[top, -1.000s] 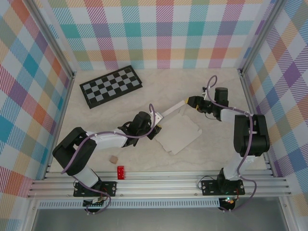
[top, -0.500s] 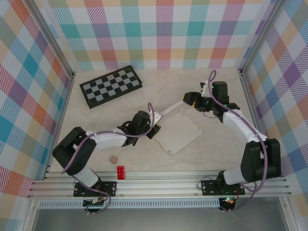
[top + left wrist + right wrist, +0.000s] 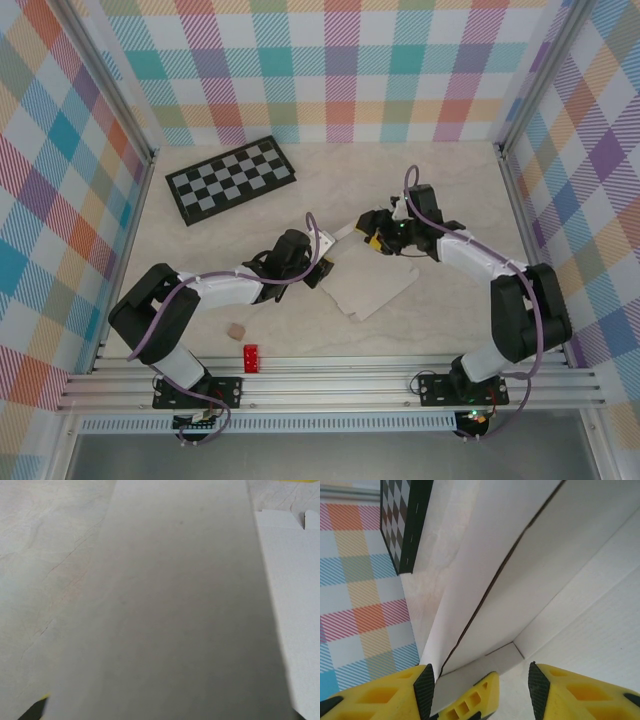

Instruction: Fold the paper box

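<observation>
white thin cardboard, the die-cut paper box lies mid-table. right gripper straddles its raised far flap, jaws apart, probably to stand it upright. left gripper sits at the left edge, likely steadying it; can't tell if it's clamped.

- A robotics laboratory test cell is shown.
- A left arm and a right arm, both cabled, are bolted to aluminium rails at the near edge of a marbled table.
- The table is enclosed by plaid-printed panels set in metal framing.
- Test props are laid out: a checkerboard, a red brick, a tan cube.
</observation>
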